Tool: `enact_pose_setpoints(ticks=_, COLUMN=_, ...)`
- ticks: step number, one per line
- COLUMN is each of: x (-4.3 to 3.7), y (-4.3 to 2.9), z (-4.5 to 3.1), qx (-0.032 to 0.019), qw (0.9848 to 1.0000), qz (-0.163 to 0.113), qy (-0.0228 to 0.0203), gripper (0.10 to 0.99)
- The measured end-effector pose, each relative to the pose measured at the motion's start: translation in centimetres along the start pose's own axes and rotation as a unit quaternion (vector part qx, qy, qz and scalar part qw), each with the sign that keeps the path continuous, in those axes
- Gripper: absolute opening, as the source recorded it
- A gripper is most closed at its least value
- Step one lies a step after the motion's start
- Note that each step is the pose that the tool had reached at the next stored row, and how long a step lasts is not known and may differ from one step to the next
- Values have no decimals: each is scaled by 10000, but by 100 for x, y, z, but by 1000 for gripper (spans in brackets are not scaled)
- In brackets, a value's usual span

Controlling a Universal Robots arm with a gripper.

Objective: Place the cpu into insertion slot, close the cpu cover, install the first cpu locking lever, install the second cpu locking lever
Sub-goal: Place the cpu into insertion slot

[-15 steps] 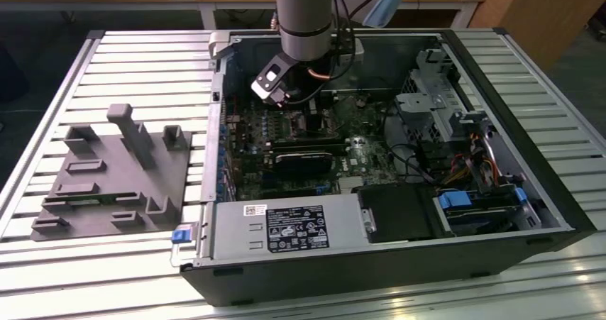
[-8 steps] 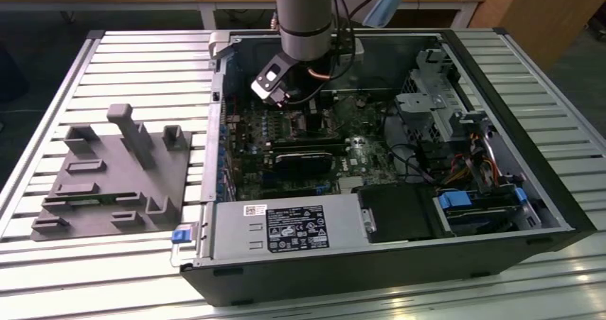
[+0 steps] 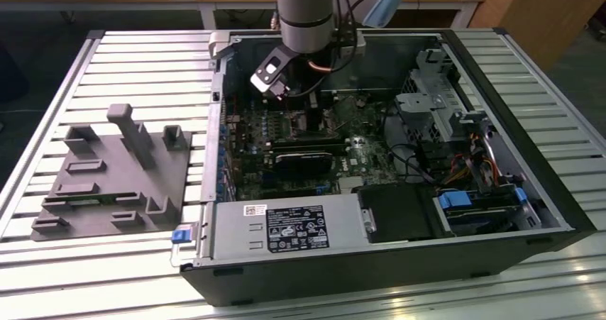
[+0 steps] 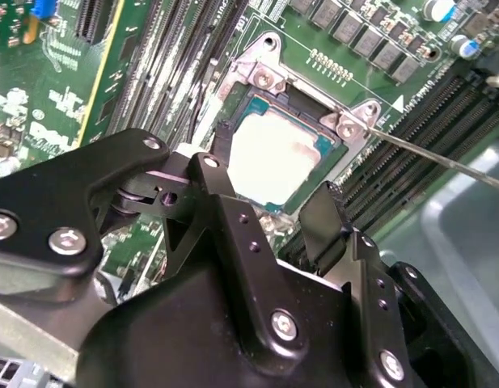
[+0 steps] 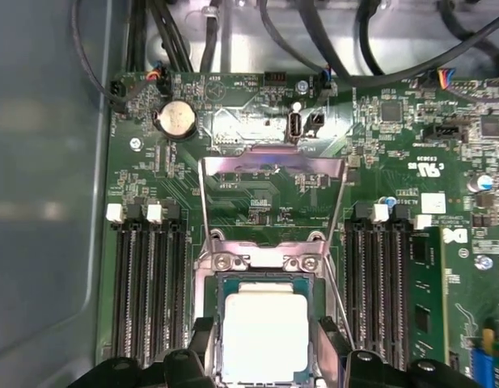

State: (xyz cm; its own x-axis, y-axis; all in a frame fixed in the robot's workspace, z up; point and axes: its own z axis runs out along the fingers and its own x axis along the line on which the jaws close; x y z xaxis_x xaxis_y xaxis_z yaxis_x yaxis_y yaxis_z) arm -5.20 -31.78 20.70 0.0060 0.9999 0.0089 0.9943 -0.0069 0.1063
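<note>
the cpu (image 5: 265,335) lies flat in the insertion slot (image 5: 265,260) at the middle of the motherboard (image 5: 378,162), silvery top up, between two banks of black memory slots (image 5: 144,283). the gripper (image 5: 265,356) straddles it, its black fingers (image 5: 328,356) open wide at two opposite edges of the chip and not holding it. the cpu cover (image 5: 269,167) stands swung up from the socket rim on the side away from the gripper. in the second wrist view a thin locking lever (image 4: 443,158) juts free past one corner of the socket. seating looks all but done; the cover and levers are not yet closed.

done well, this step calls for a level chip with its corners square to the rim, no sideways drag across the contacts beneath, and no force beyond the chip's own weight. a tilt or a scrape is the likely way to do damage.

the computer case (image 3: 379,281) lies on its side toward the edge of the slatted table (image 3: 142,57) at the exterior view's right, with a grey fixture block (image 3: 113,178) near the opposite edge. a black label and a small white sticker (image 3: 294,231) are on the power supply at the case corner nearest that block. white print and a small white label (image 5: 433,202) dot the board, all too small to read from here.
</note>
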Motion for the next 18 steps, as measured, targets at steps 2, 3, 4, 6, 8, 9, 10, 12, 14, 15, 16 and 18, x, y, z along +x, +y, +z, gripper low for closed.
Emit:
enact_pose_setpoints(ticks=2, x=0, y=5, z=-44, qx=0, qw=10000, qz=0, qy=0, gripper=612)
enact_pose_setpoints(ticks=3, x=1, y=7, z=-66, qx=-1, qw=10000, qz=0, qy=1, gripper=612)
enact_pose_setpoints(ticks=4, x=1, y=10, z=-89, qx=0, qw=10000, qz=0, qy=0, gripper=612)
enact_pose_setpoints(ticks=6, x=1, y=15, z=-137, qx=0, qw=10000, qz=0, qy=0, gripper=612)
enact_pose_setpoints(ticks=8, x=1, y=19, z=-177, qx=0, qw=10000, qz=0, qy=0, gripper=612)
enact_pose_setpoints(ticks=9, x=2, y=19, z=-179, qx=0, qw=10000, qz=0, qy=1, gripper=612)
enact_pose_setpoints(ticks=10, x=2, y=19, z=-179, qx=0, qw=10000, qz=0, qy=1, gripper=612)
enact_pose_setpoints(ticks=12, x=2, y=19, z=-179, qx=-1, qw=10000, qz=0, qy=1, gripper=612)
enact_pose_setpoints(ticks=14, x=2, y=19, z=-180, qx=0, qw=10000, qz=0, qy=0, gripper=612)
enact_pose_setpoints(ticks=15, x=2, y=19, z=-180, qx=0, qw=10000, qz=0, qy=0, gripper=596)
enact_pose_setpoints(ticks=16, x=2, y=20, z=-180, qx=0, qw=10000, qz=0, qy=1, gripper=533)
enact_pose_setpoints(ticks=18, x=2, y=20, z=-181, qx=0, qw=10000, qz=0, qy=0, gripper=475)
